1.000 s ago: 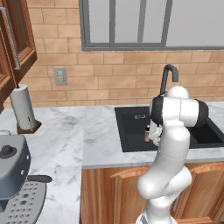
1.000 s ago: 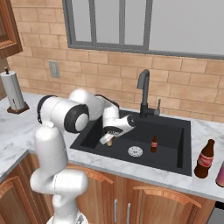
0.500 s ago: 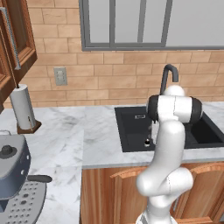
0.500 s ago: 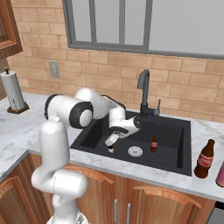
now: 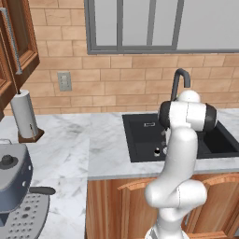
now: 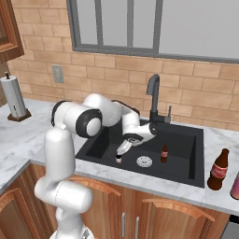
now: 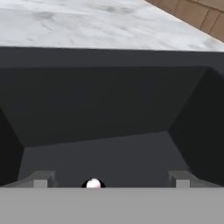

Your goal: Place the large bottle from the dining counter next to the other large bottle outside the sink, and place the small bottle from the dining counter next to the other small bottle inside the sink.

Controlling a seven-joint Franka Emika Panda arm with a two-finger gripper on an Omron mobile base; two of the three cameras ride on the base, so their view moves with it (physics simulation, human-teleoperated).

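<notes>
Between spread fingers (image 7: 41, 180), small bottle (image 7: 92, 184) stands free

I see only the cap of the small bottle (image 7: 93, 184) at bottom centre of hand view. Right base view: a can (image 6: 236, 186) cut by right edge; sink (image 6: 184, 164) near wall hidden.
</notes>
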